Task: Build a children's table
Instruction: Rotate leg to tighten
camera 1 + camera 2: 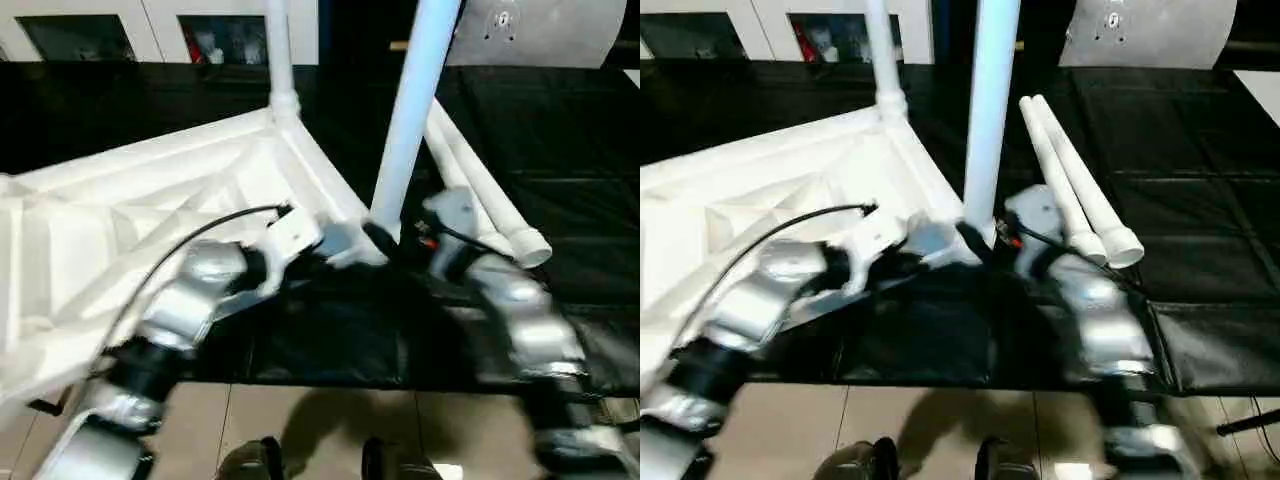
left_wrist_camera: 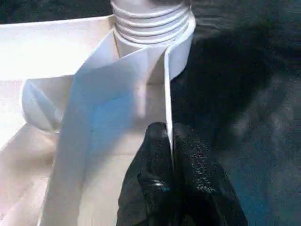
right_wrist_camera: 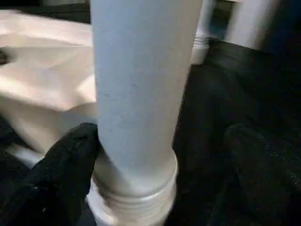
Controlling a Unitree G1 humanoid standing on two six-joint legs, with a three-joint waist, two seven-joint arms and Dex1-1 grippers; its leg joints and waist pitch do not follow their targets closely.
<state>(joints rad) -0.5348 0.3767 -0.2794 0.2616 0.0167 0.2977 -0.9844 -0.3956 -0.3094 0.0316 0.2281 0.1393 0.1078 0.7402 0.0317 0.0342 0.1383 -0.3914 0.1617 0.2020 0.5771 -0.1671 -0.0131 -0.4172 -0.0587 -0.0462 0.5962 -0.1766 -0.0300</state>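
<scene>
The children's table top (image 1: 150, 220) lies underside up on the black workbench, its ribs showing. One white leg (image 1: 280, 60) stands in the far corner socket. A second leg (image 1: 410, 110) stands upright in the near corner socket, its threaded base (image 3: 134, 197) at the socket. My left gripper (image 2: 170, 141) is shut on the thin rim wall of the table top beside that socket (image 2: 150, 23). My right gripper (image 3: 160, 150) is open around the foot of this near leg; one finger (image 3: 70, 155) touches it and the other (image 3: 258, 155) stands apart. Two more legs (image 1: 1080, 190) lie side by side to the right.
The black sheet-covered workbench (image 1: 560, 130) runs to a front edge near my forearms, with tiled floor (image 1: 330, 420) below. White cabinets (image 1: 100, 30) stand at the back left and a grey panel (image 1: 540, 30) at the back right.
</scene>
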